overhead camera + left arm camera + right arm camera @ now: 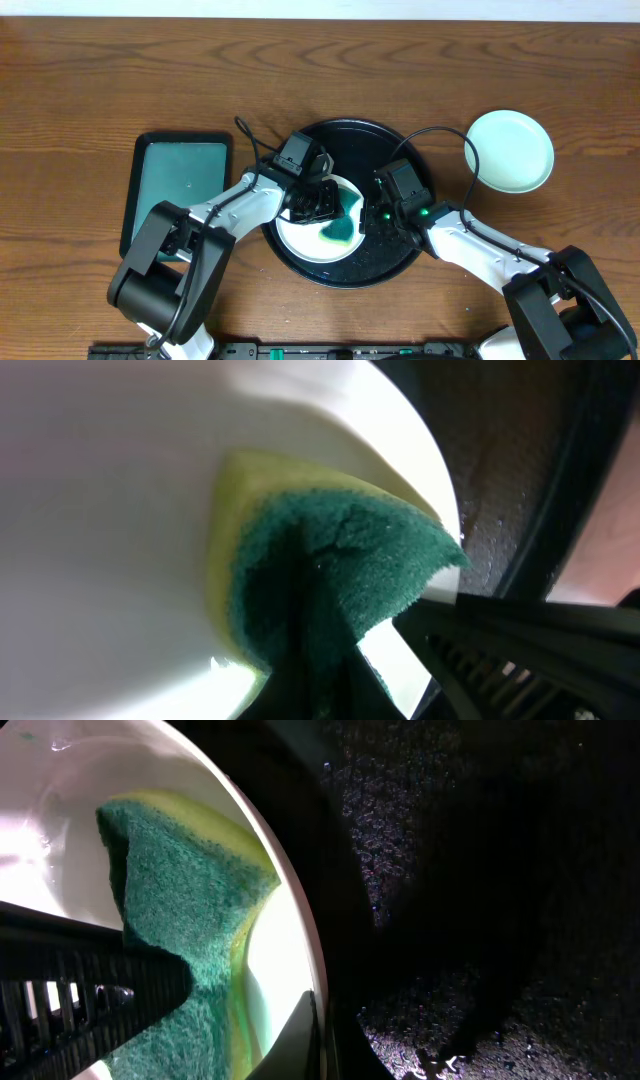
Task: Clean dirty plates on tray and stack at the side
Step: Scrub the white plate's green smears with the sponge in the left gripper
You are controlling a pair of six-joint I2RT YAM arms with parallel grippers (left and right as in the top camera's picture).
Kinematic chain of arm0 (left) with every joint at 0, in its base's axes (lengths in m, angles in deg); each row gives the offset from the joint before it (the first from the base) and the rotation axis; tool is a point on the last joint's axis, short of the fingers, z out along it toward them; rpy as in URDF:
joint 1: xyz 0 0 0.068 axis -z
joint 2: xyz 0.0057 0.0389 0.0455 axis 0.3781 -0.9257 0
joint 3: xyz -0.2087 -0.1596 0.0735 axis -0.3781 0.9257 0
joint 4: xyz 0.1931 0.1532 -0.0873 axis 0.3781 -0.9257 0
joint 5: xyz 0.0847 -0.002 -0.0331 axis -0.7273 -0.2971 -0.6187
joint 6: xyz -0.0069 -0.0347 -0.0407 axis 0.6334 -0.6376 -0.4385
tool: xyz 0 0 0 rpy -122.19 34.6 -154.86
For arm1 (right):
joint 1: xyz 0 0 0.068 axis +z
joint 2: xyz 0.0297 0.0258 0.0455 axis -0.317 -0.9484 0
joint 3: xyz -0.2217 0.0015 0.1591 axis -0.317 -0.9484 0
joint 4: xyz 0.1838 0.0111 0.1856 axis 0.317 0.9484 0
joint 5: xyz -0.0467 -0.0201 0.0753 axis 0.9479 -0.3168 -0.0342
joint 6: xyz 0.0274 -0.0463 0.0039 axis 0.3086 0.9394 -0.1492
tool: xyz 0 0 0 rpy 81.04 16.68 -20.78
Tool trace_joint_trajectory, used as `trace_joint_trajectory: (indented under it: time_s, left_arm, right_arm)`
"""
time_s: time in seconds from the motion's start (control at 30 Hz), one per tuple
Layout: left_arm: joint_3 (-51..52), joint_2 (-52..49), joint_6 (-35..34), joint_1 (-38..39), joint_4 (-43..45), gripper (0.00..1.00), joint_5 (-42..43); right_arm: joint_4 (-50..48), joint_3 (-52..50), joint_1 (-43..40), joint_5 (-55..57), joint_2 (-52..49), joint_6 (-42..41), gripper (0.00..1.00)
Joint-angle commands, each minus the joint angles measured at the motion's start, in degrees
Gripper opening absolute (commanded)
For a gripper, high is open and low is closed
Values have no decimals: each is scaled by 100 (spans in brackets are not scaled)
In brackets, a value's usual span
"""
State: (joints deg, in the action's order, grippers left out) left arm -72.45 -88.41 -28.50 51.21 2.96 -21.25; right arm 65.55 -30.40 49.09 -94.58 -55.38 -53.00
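sponge (pixel 340 560) pinched in left gripper (pixel 322 207), pressed on white plate (pixel 298 240) in tray (pixel 400 262): scrubbing step. right gripper (pixel 372 217) closed at plate rim. next, sweep sponge across, keeping plate steady.

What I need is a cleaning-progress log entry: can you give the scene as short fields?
tray: black, round, mid-table
white plate: on the tray, teal sponge near its centre
sponge: pinched in left gripper, pressed on the white plate
right gripper: shut, at the white plate's right rim; grip on it unclear
mint plate: on the table right of the tray, looks clean
teal tray: left of the tray, no sponge seen on it
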Motion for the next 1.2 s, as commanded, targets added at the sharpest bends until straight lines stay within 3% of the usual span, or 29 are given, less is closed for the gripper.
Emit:
trace_joint_trajectory:
  time_s: [0.0,0.2,0.5,0.83,0.93,1.17]
  left_arm:
    - [109,-142,-157,-114,-205,7,-1499]
    - [-181,-136,-109,-664,-1123,7,-3700]
    - [-540,-136,-33,-855,-2280,7,-5252]
    - [-542,-136,-98,-780,-3226,7,-5309]
    - [-542,-136,284,-623,-3117,7,-4918]
    - [-542,-136,317,-57,-2640,7,-4214]
  right_arm:
    - [-103,35,101,-422,4,90,1]
    - [-103,35,101,-420,4,87,1]
    - [-98,35,101,-380,4,44,1]
    - [-87,35,101,-374,4,44,2]
    - [-103,35,101,-378,4,42,1]
    - [-109,35,101,-378,4,42,1]
